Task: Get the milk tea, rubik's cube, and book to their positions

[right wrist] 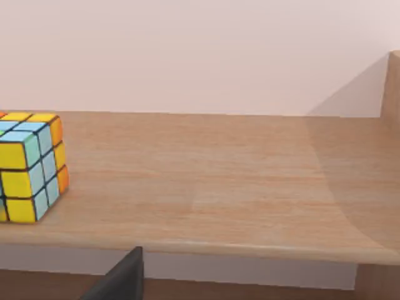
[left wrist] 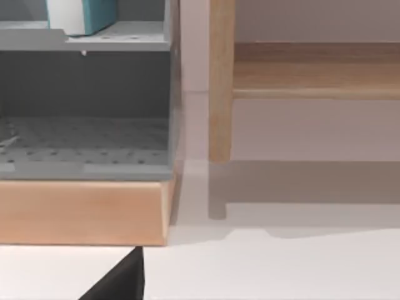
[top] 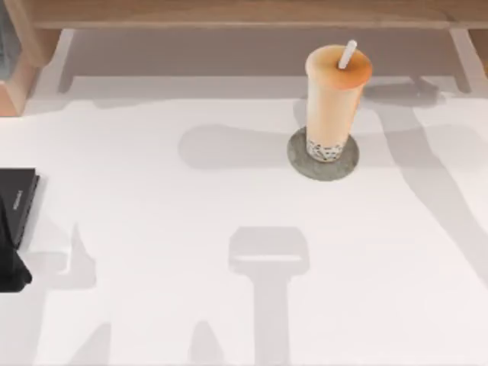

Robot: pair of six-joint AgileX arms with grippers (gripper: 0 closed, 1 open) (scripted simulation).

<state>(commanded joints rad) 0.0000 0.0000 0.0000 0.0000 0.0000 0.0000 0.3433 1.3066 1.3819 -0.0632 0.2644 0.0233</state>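
Orange-tan milk tea (top: 333,99) stands upright on a grey coaster (top: 347,165) right of centre in the top view. Left wrist view: the teal book (left wrist: 83,15) rests in a grey rack (left wrist: 87,112) ahead. Right wrist view: the rubik's cube (right wrist: 31,166) sits on a wooden shelf (right wrist: 219,187), nearer the right arm. Finger positions cannot be judged.

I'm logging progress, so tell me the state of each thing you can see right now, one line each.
milk tea: upright on the round grey coaster, straw in, on the white table.
rubik's cube: resting on the wooden shelf, scrambled colours, nothing touching it.
book: teal, standing in the grey rack.
left gripper: at the top view's left edge.
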